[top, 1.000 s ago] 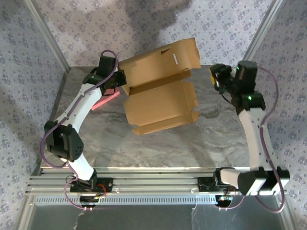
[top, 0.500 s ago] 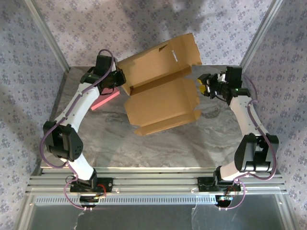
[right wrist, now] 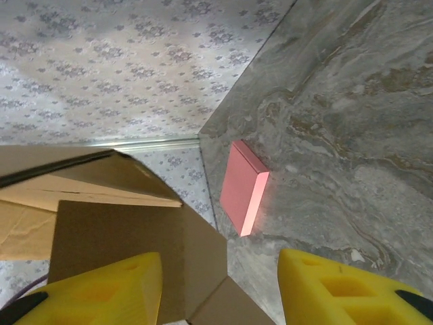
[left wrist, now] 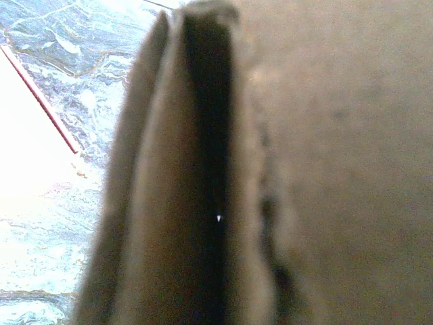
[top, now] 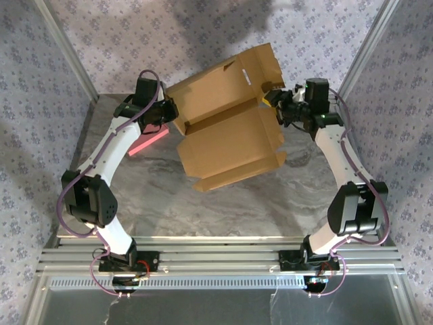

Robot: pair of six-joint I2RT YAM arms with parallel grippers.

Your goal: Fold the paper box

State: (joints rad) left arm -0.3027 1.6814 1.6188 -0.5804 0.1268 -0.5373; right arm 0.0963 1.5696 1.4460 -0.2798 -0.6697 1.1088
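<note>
The paper box (top: 230, 145) is a large brown cardboard sheet, part folded, with its base tilted over the table's middle and its lid panel raised toward the back wall. My left gripper (top: 169, 112) is shut on the box's left edge, and blurred cardboard (left wrist: 338, 135) crowds the left wrist view. My right gripper (top: 274, 101) is open at the lid's right flap. In the right wrist view its yellow fingers (right wrist: 101, 291) stand wide apart around a corner of a cardboard flap (right wrist: 128, 230), which lies against the left finger.
A pink flat rectangle (top: 150, 141) lies on the grey marble table (top: 270, 203) by the left arm, also seen past the box as the pink rectangle (right wrist: 245, 186). Patterned walls and metal posts close in the back and sides.
My right arm has swung in from the right side to the lid's right flap, and its jaws have widened. The lid has tipped up a little. The left arm has held still.
</note>
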